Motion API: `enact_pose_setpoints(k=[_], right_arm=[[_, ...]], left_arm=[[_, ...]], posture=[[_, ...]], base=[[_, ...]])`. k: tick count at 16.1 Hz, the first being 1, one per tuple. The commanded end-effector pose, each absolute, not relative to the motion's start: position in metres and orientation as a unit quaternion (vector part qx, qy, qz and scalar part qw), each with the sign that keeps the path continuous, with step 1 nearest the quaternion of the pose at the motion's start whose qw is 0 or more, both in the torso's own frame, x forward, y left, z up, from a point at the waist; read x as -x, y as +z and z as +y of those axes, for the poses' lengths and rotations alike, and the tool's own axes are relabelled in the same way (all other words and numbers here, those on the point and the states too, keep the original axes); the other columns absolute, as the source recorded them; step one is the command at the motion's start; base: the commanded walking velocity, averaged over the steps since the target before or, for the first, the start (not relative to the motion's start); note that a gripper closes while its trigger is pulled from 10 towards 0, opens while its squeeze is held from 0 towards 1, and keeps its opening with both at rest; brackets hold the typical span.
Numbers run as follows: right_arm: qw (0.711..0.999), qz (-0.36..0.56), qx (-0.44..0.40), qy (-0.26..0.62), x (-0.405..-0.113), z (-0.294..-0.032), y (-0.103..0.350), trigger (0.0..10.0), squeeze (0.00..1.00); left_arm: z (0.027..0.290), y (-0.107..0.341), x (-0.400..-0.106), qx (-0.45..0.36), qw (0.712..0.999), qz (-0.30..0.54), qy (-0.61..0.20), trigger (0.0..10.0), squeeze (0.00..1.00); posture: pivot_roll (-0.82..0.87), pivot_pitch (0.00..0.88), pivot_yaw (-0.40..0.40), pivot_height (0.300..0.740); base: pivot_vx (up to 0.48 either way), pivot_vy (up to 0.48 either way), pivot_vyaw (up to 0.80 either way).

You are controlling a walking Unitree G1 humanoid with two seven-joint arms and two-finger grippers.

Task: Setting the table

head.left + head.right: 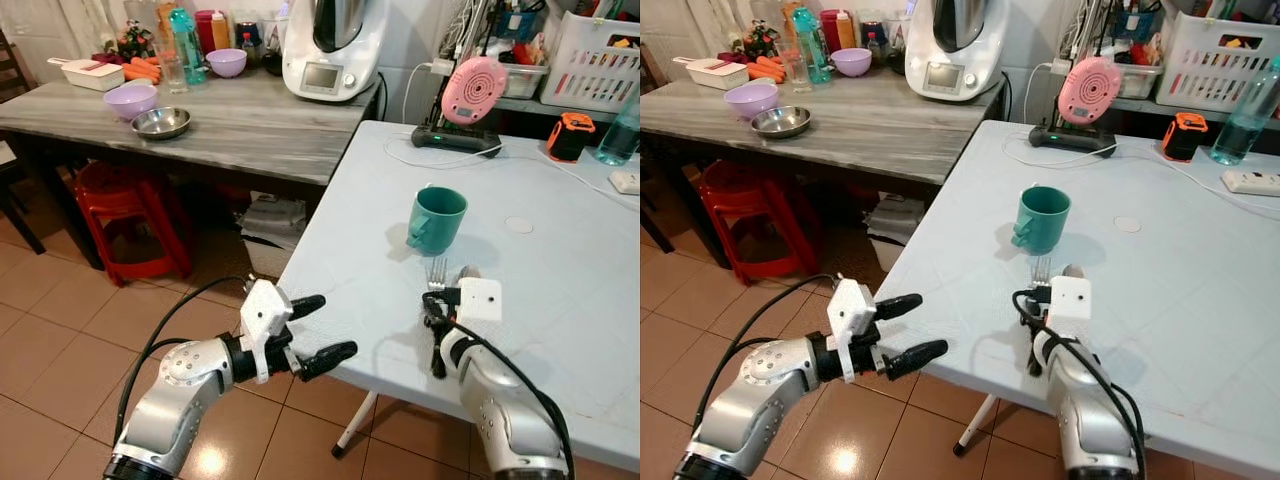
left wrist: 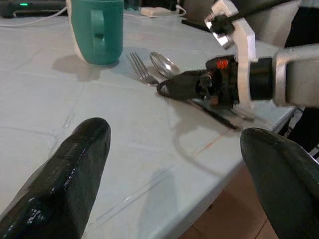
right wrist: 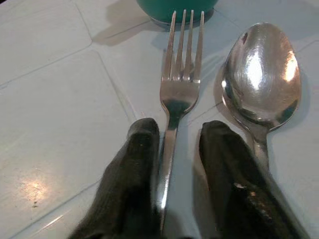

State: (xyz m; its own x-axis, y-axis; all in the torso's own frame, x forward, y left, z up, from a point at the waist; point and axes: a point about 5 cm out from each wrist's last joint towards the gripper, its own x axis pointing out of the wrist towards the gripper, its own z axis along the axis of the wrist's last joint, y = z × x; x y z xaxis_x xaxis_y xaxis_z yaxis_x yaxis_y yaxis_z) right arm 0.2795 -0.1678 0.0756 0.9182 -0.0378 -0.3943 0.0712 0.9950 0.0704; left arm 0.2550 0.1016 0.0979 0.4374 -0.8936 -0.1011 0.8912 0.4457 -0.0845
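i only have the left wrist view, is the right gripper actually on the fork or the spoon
Observer: The fork. Its handle runs between the right gripper's two fingers; the spoon lies outside them.
Operator: is the fork lifted
Observer: Can't tell; tines and spoon bowl both look flat on the table.
Operator: where's my left gripper relative to the table
Observer: The left gripper is open, hovering just over the table's near-left corner.
Operator: anything behind the cup
Observer: Beyond the green cup stands a pink device on a black base.
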Motion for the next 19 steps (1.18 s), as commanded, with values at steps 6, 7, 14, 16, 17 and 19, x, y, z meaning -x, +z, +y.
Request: enact_pose_setpoints(k=[6, 7, 14, 16, 17, 19], right_arm=[[0.972, 0.226, -0.056, -0.020, -0.278, -0.165, 0.065, 0.0, 0.00], [0.972, 0.227, -0.057, -0.020, -0.278, -0.164, 0.064, 0.0, 0.00], [0.970, 0.230, -0.077, -0.025, -0.277, -0.165, 0.062, 0.0, 0.00], [0.965, 0.229, -0.124, -0.038, -0.278, -0.162, 0.065, 0.0, 0.00], [0.966, 0.207, -0.151, -0.042, -0.283, -0.158, 0.078, 0.0, 0.00], [0.973, 0.165, -0.158, -0.032, -0.291, -0.151, 0.097, 0.0, 0.00]], left_arm=[[0.098, 0.095, -0.257, -0.050, 0.834, 0.057, -0.547, 10.0, 0.00], [0.098, 0.094, -0.256, -0.051, 0.834, 0.055, -0.547, 10.0, 0.00], [0.099, 0.089, -0.258, -0.054, 0.836, 0.053, -0.543, 10.0, 0.00], [0.100, 0.089, -0.260, -0.055, 0.840, 0.047, -0.537, 10.0, 0.00], [0.103, 0.094, -0.267, -0.034, 0.858, 0.031, -0.511, 10.0, 0.00], [0.110, 0.100, -0.278, -0.016, 0.892, 0.011, -0.451, 10.0, 0.00]], posture=[[-0.03, 0.000, 0.010, 0.740], [-0.03, 0.000, 0.010, 0.740], [-0.03, 0.000, 0.016, 0.740], [-0.03, 0.000, 0.016, 0.740], [-0.03, 0.000, 0.014, 0.740], [-0.02, 0.000, 0.012, 0.740]], base=[[0.000, 0.000, 0.00], [0.000, 0.000, 0.00], [0.000, 0.000, 0.00], [0.000, 0.000, 0.00], [0.000, 0.000, 0.00], [0.000, 0.000, 0.00]])
